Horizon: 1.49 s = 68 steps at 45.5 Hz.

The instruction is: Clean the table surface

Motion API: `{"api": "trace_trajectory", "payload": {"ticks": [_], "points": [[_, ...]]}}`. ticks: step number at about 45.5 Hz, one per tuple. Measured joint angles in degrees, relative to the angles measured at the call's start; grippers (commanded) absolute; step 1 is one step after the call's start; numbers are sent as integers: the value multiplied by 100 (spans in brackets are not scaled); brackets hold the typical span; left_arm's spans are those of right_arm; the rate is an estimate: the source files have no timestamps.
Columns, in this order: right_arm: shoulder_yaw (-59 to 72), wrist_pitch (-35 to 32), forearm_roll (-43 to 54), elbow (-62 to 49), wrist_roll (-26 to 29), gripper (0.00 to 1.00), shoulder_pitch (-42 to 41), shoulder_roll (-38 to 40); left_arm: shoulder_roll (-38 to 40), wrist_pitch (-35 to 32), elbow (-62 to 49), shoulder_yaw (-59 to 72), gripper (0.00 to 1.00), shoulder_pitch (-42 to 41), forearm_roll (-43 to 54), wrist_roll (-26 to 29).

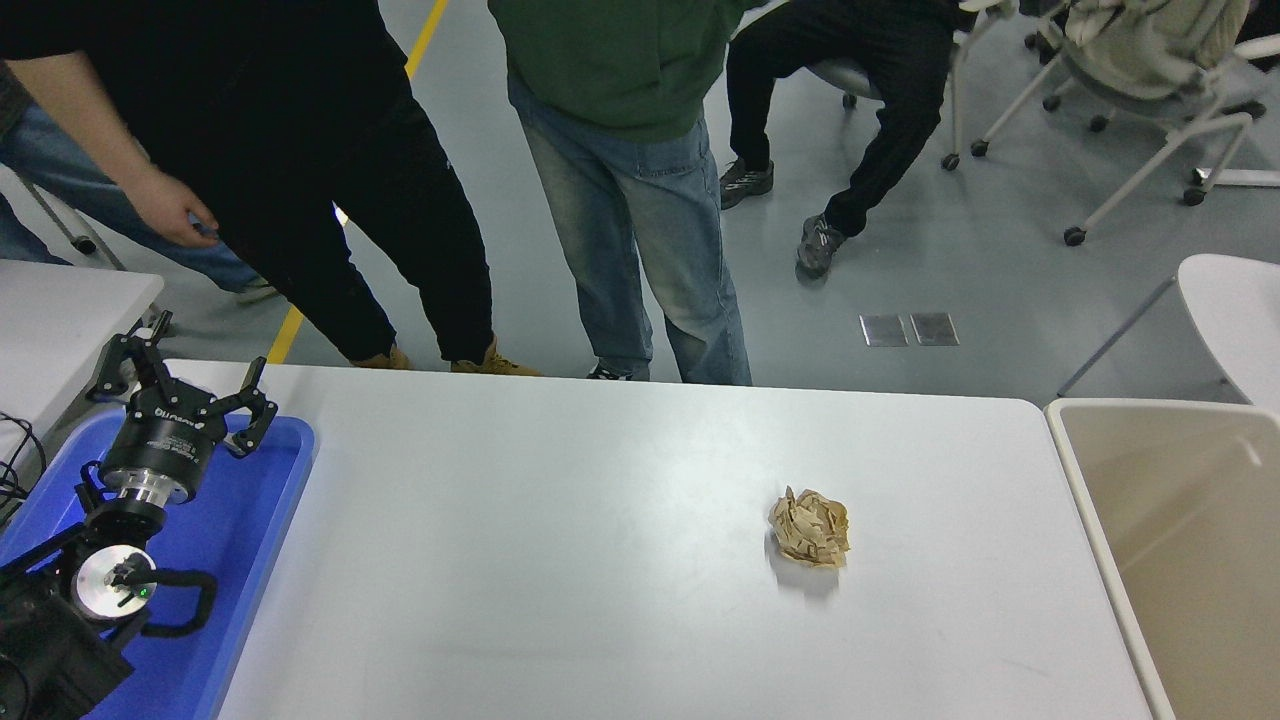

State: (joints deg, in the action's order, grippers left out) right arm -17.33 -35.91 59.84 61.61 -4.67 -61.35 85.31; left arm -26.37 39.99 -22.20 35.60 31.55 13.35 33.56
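Tan crumpled paper ball point(809, 527) sitting alone on the white table surface point(560, 560), right of centre, nearer the right edge than the left, about midway between far and near edges. No clear long axis: roughly round lump, so approach angle looks free. Beige bin point(1190, 540) butted against the right edge, open top, just past the ball on that side.

Left gripper point(185, 388) parked at the far-left corner, over the blue tray point(250, 520), fingers point(258, 408) spread apart, holding nothing. Well apart from the ball, which lies far off to its right across most of the tabletop. Right gripper not in view at all.

Key relation: ball near the bin side, far from the only visible hand. Judged easier for the right arm coming in from the right edge; short carry from ball to bin. Left arm would need to cross nearly the whole width. Pickup not yet begun; nothing touching the paper.

People standing along the far edge: black trousers point(400, 230), blue jeans point(640, 230); a person's hand point(170, 205) hanging above the far-left corner, clear of the surface.
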Motion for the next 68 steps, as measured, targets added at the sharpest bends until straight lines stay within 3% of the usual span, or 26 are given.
{"api": "trace_trajectory", "payload": {"ticks": [14,43,68], "points": [[559,950,-58,-1506,-5,0,259,-1243,0,0,1,0,100,1,-1,0],[785,2744,-829,-4967,-32,0,1847,-4425,0,0,1,0,100,0,0,-2],[800,3737,-1375,-6091,17,0,2475,-6137,0,0,1,0,100,1,-1,-2]]}}
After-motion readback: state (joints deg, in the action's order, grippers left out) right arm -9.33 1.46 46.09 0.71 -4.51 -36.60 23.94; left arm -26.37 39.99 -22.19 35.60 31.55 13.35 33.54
